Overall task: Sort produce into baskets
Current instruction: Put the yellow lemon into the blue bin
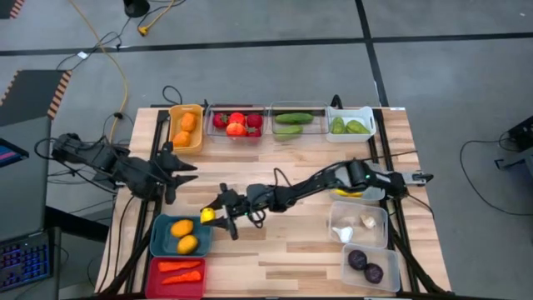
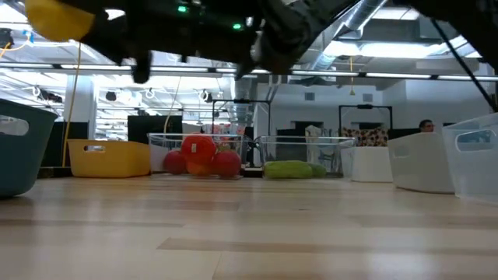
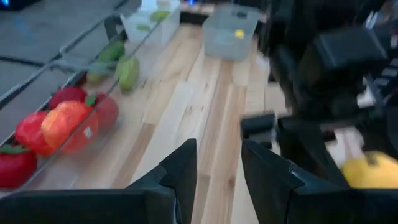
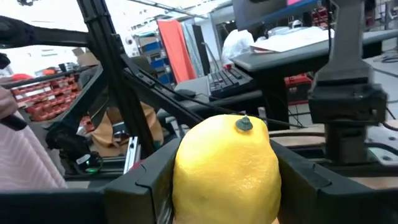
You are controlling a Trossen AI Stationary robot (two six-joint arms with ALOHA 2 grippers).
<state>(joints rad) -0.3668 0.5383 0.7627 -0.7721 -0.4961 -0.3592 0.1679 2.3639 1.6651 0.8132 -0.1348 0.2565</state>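
Observation:
My right gripper (image 1: 210,217) reaches across the table from the right and is shut on a yellow lemon (image 1: 206,214). The lemon hangs above the far right corner of the teal basket (image 1: 160,242), which holds two orange-yellow fruits. In the low view the lemon (image 2: 58,19) shows high at the left, above the teal basket (image 2: 15,148). My left gripper (image 1: 185,172) hovers near the table's left edge, between the orange-yellow basket (image 1: 186,142) and the teal one. It is open, with nothing between its fingers (image 3: 183,171). My right gripper pinches the lemon's two sides (image 4: 183,180) between its two fingers (image 4: 146,186). The fingers lie about level and come from the table's right. The lemon is lifted clear of the table, its small dark stem end (image 4: 244,124) on top.
Along the far edge stand a clear basket of red produce (image 1: 236,123), a clear one of green produce (image 1: 293,122) and a white one (image 1: 350,125). A red basket with carrots (image 1: 176,273) sits near left. Clear baskets (image 1: 358,223) (image 1: 369,267) sit near right. Bare wood lies mid-table (image 1: 291,242).

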